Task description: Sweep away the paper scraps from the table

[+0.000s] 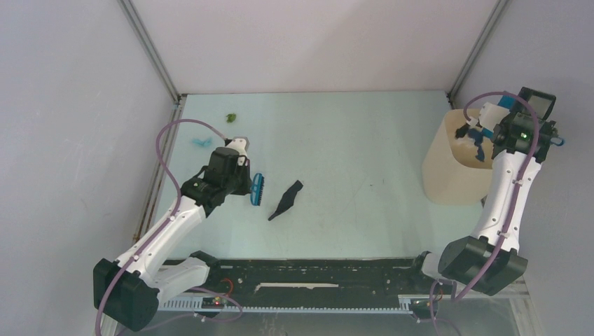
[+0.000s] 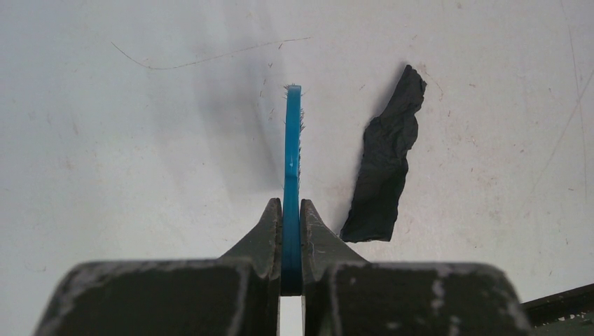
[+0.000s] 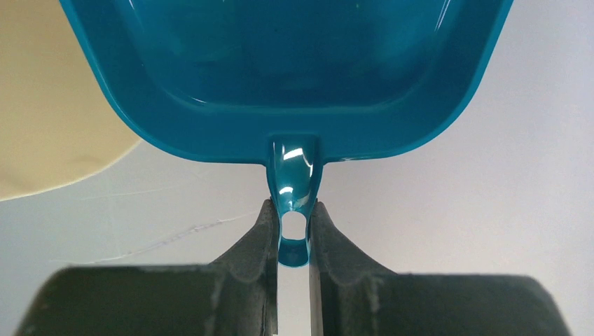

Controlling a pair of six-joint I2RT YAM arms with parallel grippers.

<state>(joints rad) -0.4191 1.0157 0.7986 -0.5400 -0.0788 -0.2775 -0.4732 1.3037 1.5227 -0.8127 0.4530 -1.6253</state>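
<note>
1. On the left half of the table (image 1: 364,133): the left gripper (image 2: 291,234), jaws closed tight on the handle of a small blue brush (image 2: 292,154). The brush is seen edge-on from the wrist. Its bristles are held up off the surface.
2. Dark paper scrap (image 2: 387,171): one long crumpled strip, lying flat just beside the brush head. It lies to the brush's right in the wrist view, apart from it and not touching.
3. Green scrap (image 1: 230,117): one small wad near the far-left corner. Blue scrap (image 1: 202,142): one small wad near the table's left edge, beyond the left wrist. Both are well apart from the brush.
4. Right gripper (image 3: 293,231): jaws closed on the looped handle of a blue dustpan (image 3: 287,70). The pan is held up at the cream bin (image 1: 448,168) on the far right, with scraps showing inside the bin. The part of the pan's inside that shows holds no scraps.
5. Step in hand, as judged: the pan is at the bin for tipping out. The brush is poised at the dark strip for a sweep not yet made.
6. Next move, as judged: the pan must come down with its lip flat on the table. It belongs on the far side of the dark strip from the brush, which then pushes the strip across onto it. The green and blue wads call for a further reach toward the far-left corner.
</note>
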